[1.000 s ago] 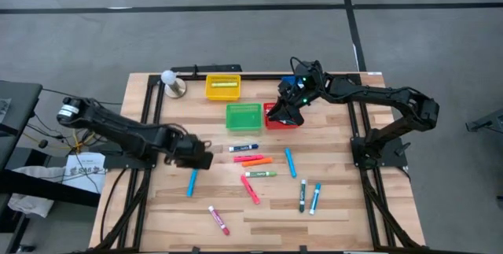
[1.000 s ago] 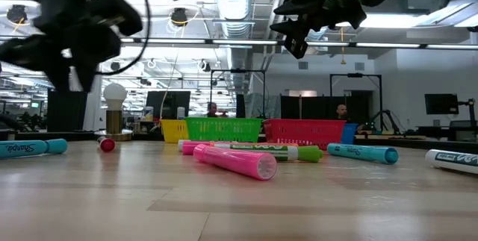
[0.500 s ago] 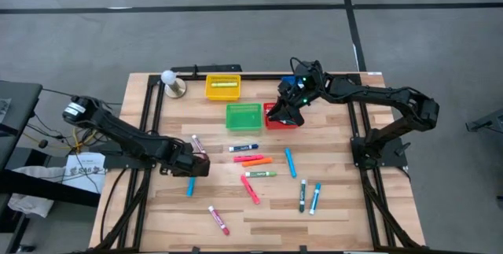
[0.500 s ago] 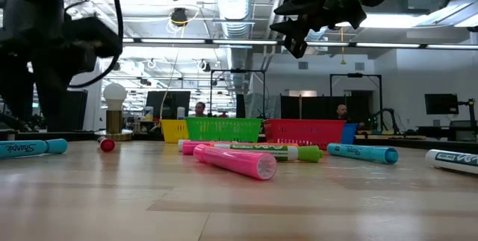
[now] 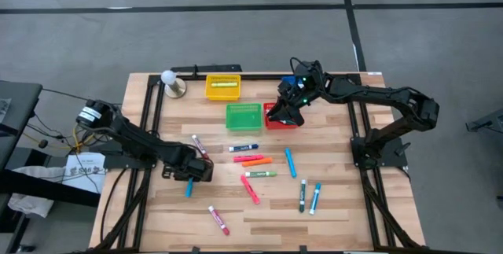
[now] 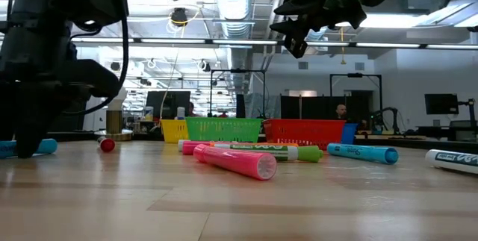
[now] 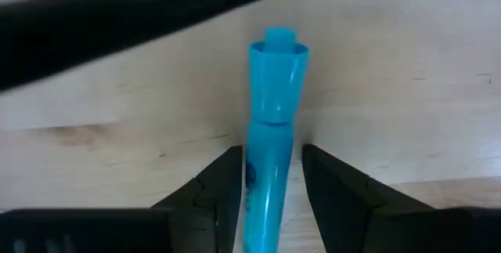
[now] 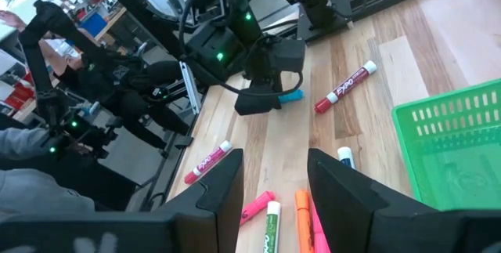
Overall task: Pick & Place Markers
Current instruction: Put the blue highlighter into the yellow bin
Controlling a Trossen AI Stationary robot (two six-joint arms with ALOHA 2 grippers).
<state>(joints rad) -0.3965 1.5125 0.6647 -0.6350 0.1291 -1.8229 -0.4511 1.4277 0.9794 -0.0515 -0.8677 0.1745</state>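
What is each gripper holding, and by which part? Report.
Nothing is held. The left gripper has open jaws straddling the barrel of the lying blue marker; the right gripper is empty.

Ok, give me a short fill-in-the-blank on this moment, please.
1. The left gripper has its open fingers on either side of a ___ marker.
2. The right gripper hovers above the ___ basket.
3. The yellow basket holds a ___ marker.

Missing words: blue; red; yellow-green

Our left gripper [image 5: 191, 177] sits low at about eight o'clock on the table, fingers [image 7: 223, 186] parted. Our right gripper [image 5: 284, 115] hangs raised near one o'clock, fingers [image 8: 227, 184] parted, nothing between them.
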